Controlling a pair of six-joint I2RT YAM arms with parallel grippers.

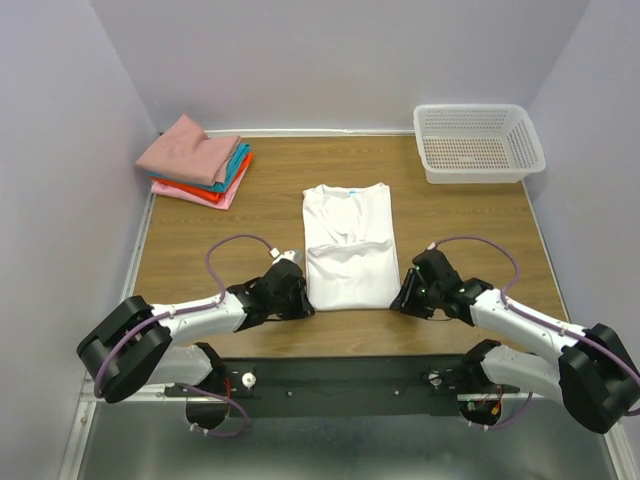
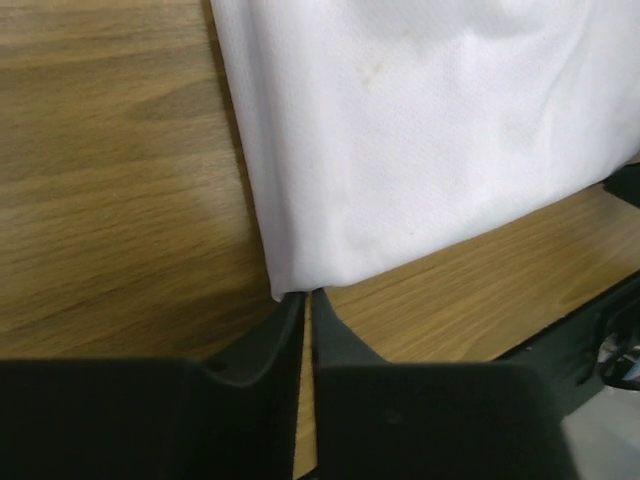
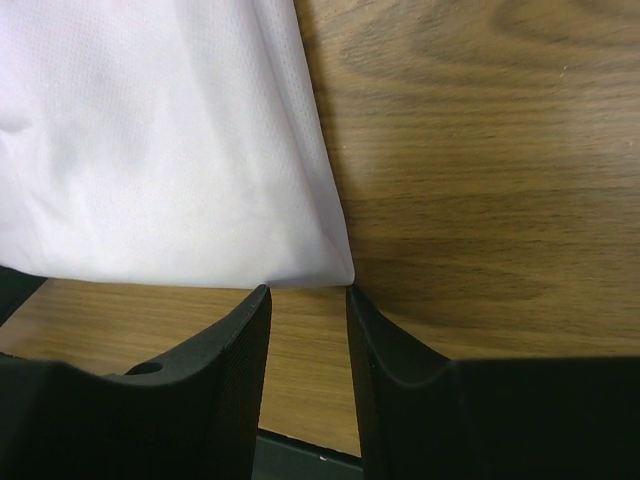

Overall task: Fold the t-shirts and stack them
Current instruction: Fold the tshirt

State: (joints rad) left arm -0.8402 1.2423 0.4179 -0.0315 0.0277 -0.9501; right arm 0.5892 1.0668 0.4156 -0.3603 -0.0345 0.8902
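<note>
Pink, teal and orange-red folded t-shirts (image 1: 200, 165) sit stacked at the table's (image 1: 200, 240) ten o'clock. My left claw (image 2: 307, 295), fingers pressed almost together, touches the seven-o'clock corner of the white t-shirt (image 1: 348, 245), which lies flat at centre. My right claw (image 3: 308, 292), slightly spread, faces its five-o'clock corner. The basket (image 1: 480, 172) stands at one o'clock.

White t-shirt (image 3: 160, 140) fills the upper left of the frame, its corner ending at lower centre. Right tool (image 3: 307, 292) sits at the bottom edge with fingers (image 3: 225, 360) parted, and the corner lies just above the gap. Wood-grain counter (image 3: 480, 150) shows on the right.
</note>
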